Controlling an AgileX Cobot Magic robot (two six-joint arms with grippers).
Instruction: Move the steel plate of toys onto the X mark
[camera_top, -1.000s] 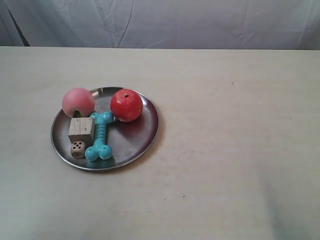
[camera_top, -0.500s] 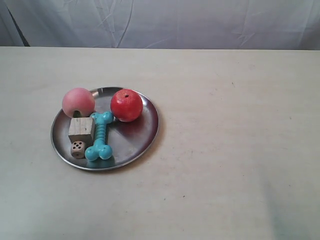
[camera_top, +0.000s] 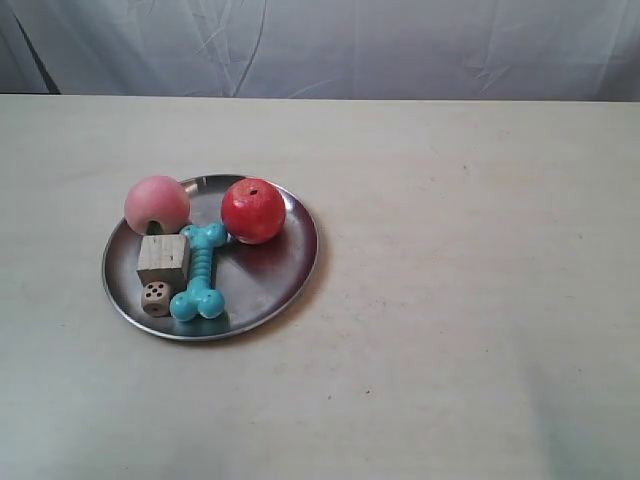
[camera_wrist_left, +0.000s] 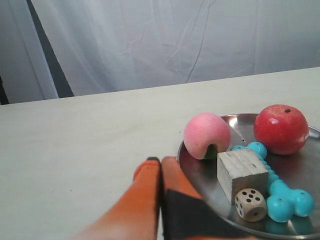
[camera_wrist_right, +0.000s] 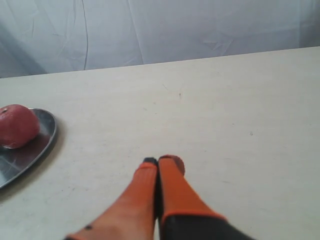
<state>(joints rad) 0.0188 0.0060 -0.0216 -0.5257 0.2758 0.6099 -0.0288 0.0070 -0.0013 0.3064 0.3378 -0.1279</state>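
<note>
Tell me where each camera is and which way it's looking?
Exterior view: high, off the arms, looking down at the steel plate; no robot part shows.
Left wrist view: on the left arm, low, past the shut left hand to the pink ball.
Right wrist view: on the right arm, past the shut right hand over the table.
Shared: all three show the red ball.

Cream table (camera_top: 450, 300), creased white backdrop (camera_top: 400, 45)
</note>
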